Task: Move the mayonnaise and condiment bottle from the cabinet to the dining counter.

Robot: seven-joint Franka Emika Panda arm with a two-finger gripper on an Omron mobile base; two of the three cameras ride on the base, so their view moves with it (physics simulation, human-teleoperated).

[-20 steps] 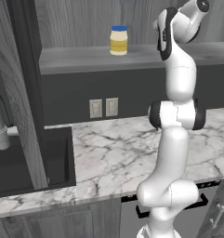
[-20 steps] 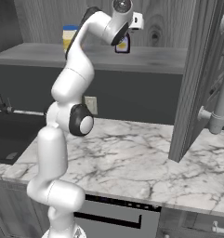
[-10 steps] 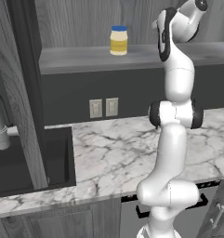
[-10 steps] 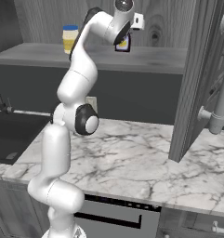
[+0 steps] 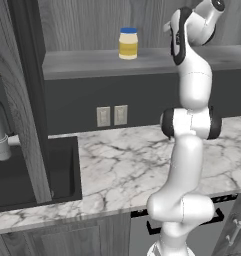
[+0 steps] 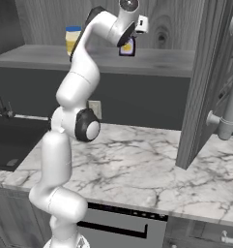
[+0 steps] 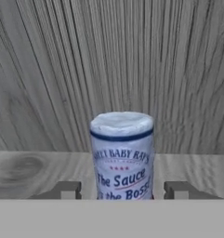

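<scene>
Hand view: condiment bottle (image 7: 122, 155), blue-banded pale cap, lettered label, between jaws (grip unclear).

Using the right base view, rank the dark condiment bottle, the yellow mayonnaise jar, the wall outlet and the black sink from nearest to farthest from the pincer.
1. Dark condiment bottle with yellow label: right at the pincer, on the grey cabinet shelf.
2. Pale yellow mayonnaise jar with blue lid: same shelf, to the left.
3. White wall outlet: below the shelf.
4. Black sink: far lower left.

claw (image 6: 129, 44) at condiment bottle (image 6: 128, 47) | mayonnaise (image 6: 72, 39) left on cabinet (image 6: 156, 60) shelf
</scene>
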